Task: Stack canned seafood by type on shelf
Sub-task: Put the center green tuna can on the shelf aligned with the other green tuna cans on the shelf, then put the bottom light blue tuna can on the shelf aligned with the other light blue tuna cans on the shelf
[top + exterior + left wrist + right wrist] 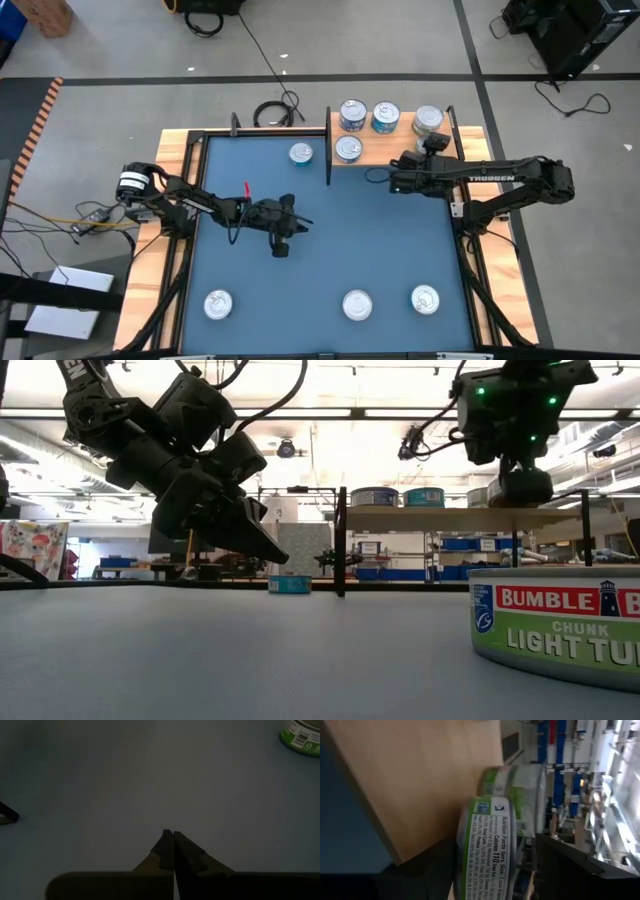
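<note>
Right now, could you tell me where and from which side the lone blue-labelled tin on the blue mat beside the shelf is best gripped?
Grip the blue-labelled round tin across its curved side wall, fingers coming straight down from above. It stands flat, lid up, with bare mat around it.

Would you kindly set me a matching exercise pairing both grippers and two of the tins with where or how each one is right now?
Things:
1. left gripper
2. right gripper
3. teal-labelled tin
4. Bumble Bee tuna tin

States or places:
A. shut on a green-labelled tin over the shelf
B. standing closest to the low camera
C. shut and empty above the blue mat
D. on the blue mat, beside the shelf's black post

Pairs: 1-C, 2-A, 3-D, 4-B.
</note>
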You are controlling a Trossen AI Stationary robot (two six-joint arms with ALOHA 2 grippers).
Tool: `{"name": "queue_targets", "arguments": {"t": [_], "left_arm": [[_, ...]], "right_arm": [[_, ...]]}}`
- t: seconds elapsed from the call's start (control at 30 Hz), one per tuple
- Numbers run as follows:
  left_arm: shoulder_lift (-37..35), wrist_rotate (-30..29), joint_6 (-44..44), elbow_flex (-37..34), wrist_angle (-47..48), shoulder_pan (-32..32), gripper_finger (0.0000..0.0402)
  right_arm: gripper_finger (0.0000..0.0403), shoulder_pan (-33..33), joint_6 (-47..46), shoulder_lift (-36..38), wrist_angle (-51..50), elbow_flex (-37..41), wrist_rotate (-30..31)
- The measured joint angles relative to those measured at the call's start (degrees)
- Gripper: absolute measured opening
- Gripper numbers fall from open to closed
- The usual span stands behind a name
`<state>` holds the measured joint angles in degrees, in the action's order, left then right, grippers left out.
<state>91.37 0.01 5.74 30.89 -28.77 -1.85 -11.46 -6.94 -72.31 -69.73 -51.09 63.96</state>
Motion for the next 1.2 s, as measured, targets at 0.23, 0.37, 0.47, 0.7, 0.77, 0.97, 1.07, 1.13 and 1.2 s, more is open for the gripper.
{"name": "queue_targets", "arguments": {"t": [0.23,0.37,0.47,0.7,0.77,0.97,1.07,1.13,1.2], "left_arm": [[0.00,0.00,-0.02,0.00,0.02,-0.02,0.0001],[0.00,0.00,-0.12,0.00,0.11,0.00,0.0001],[0.00,0.00,-0.24,0.00,0.25,0.00,0.0001],[0.00,0.00,-0.24,-0.02,0.44,0.00,0.0001],[0.00,0.02,-0.23,-0.02,0.44,-0.01,0.0001],[0.00,0.00,-0.24,-0.02,0.46,0.00,0.0001],[0.00,0.00,-0.24,-0.02,0.46,0.00,0.0001],[0.00,0.00,-0.24,-0.02,0.45,0.00,0.0001],[0.00,0.00,-0.24,-0.02,0.46,0.00,0.0001]], "right_arm": [[0.0270,-0.58,1.10,-0.02,3.39,0.00,-2.69],[0.0270,-2.57,1.67,-0.02,5.38,0.00,-4.06],[0.0270,-4.13,2.82,-0.02,7.00,0.00,-4.10],[0.0268,-5.70,4.35,-0.02,11.62,-1.41,-8.75],[0.0268,-5.68,4.45,-0.02,11.89,-2.33,-9.10],[0.0263,-5.54,5.23,-0.04,11.96,-6.53,-9.99],[0.0244,-5.14,4.47,-0.04,10.67,-9.71,-13.71],[0.0218,-5.11,2.29,-0.04,8.43,-11.76,-15.98],[0.0179,-5.45,-0.40,-0.04,4.88,-13.46,-16.65]]}}
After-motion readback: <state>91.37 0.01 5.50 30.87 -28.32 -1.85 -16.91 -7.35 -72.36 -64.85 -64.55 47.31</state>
